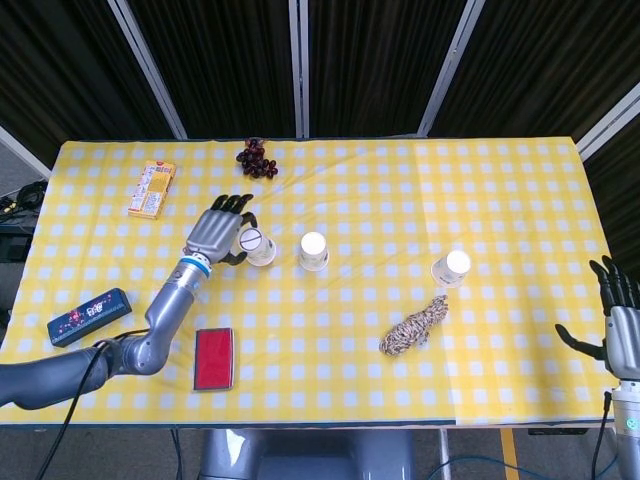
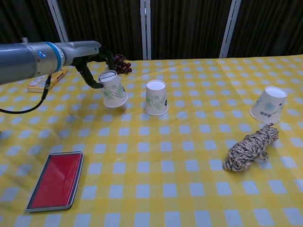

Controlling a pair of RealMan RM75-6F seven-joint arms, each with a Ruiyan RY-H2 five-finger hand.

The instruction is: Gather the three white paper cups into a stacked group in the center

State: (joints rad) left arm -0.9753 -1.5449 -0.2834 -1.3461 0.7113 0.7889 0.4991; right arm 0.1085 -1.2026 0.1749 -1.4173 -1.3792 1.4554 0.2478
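Three white paper cups with green leaf prints stand upside down over the yellow checked cloth. My left hand (image 1: 218,232) (image 2: 93,64) grips one cup (image 1: 256,246) (image 2: 112,89) and carries it above the table, tilted, just left of the centre cup (image 1: 314,250) (image 2: 156,97). The third cup (image 1: 451,267) (image 2: 269,104) stands at the right. Off the table's right edge, my right hand (image 1: 618,325) hangs with its fingers spread, holding nothing; the chest view does not show it.
A rope bundle (image 1: 415,326) (image 2: 249,146) lies beside the right cup. A red case (image 1: 213,358) (image 2: 56,179) sits front left, a dark blue box (image 1: 89,315) far left. Grapes (image 1: 257,158) (image 2: 118,64) and an orange box (image 1: 151,188) (image 2: 44,78) are at the back.
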